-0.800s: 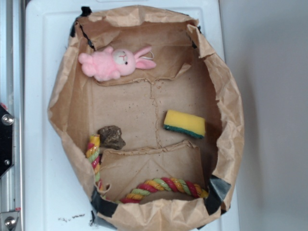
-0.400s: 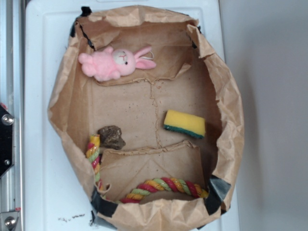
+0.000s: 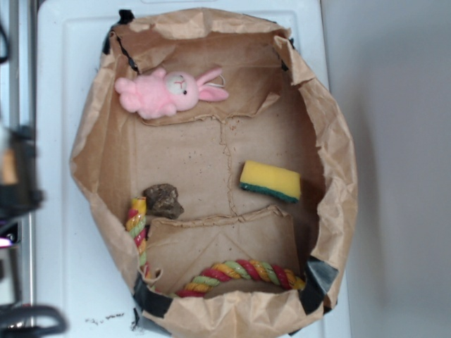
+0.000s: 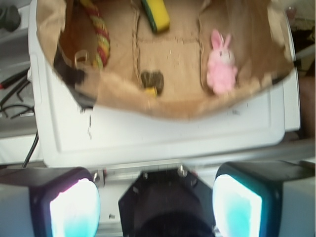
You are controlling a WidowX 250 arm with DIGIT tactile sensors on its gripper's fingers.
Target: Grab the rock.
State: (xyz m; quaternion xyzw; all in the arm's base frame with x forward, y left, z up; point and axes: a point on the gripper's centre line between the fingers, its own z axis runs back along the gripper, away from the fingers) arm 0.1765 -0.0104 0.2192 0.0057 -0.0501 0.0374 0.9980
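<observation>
A white tray-like table [image 3: 70,282] carries everything. Directly on it sits an opened brown paper bag [image 3: 338,183], its walls spread wide.

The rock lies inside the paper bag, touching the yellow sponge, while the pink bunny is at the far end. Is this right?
Not quite. The rock is inside the paper bag, but it touches the braided rope, not the yellow sponge, which lies apart across the bag's floor. The exterior view shows this. The pink bunny is at the far end, as you say.
</observation>
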